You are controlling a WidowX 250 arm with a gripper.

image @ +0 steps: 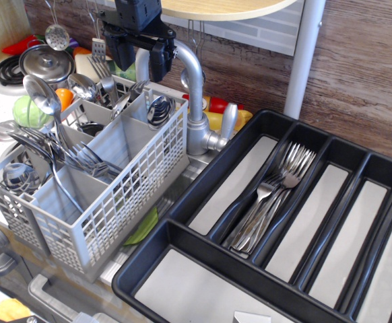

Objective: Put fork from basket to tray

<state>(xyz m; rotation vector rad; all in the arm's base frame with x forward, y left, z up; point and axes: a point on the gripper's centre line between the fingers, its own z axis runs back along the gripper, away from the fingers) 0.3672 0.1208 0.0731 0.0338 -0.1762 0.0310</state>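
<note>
The light grey lattice basket [125, 202] stands at the left with several steel spoons and forks upright in its compartments. A bunch of forks [85, 156] leans in the left middle compartment, and one fork [101, 66] stands at the back. The black tray [203, 185] lies at the right, with several forks [275, 196] lying in its second long slot. My black gripper [141, 62] hangs above the basket's back compartments. Its fingers are apart and nothing shows between them.
A grey faucet [194, 101] rises right behind the basket, close to my gripper's right finger. Round-bowled spoons [41, 94] stick up at the basket's left. A toy stove with a pot [46, 62] and plastic food sit at the far left. A white post [302, 57] stands behind the tray.
</note>
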